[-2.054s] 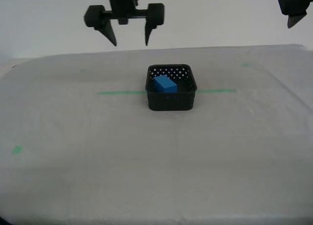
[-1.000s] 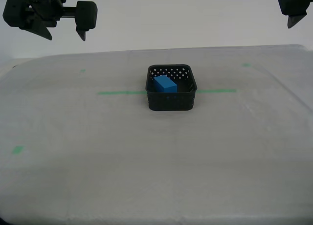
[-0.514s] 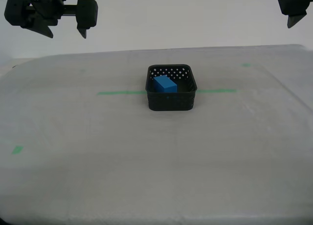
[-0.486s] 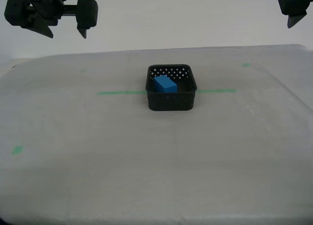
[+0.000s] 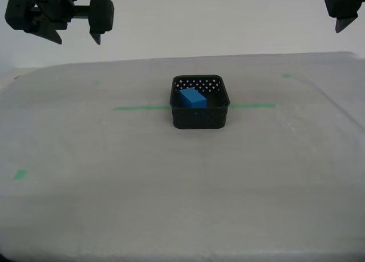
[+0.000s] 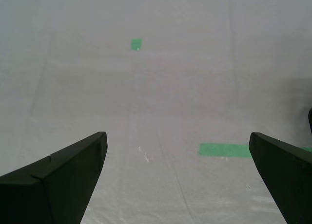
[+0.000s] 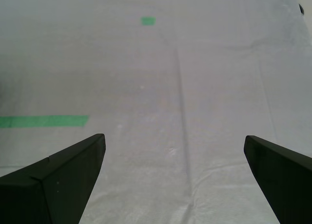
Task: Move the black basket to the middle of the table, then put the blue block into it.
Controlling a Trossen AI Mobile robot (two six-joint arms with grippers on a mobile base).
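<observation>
Black basket (image 5: pixel 199 102) sits mid-table (image 5: pixel 171 188) on the green tape line (image 5: pixel 142 107), blue block (image 5: pixel 192 97) inside it. One hand (image 5: pixel 76 39), jaws apart and empty, hangs high, well clear of the basket.

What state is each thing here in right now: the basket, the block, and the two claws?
Small square black plastic basket: upright on the pale table, over the green tape line.
Bright-blue rectangular block: lying inside the basket.
My first gripper: open, empty.
My second gripper: open, empty.

Blue block (image 5: pixel 193 98) in black basket (image 5: pixel 199 118)
</observation>
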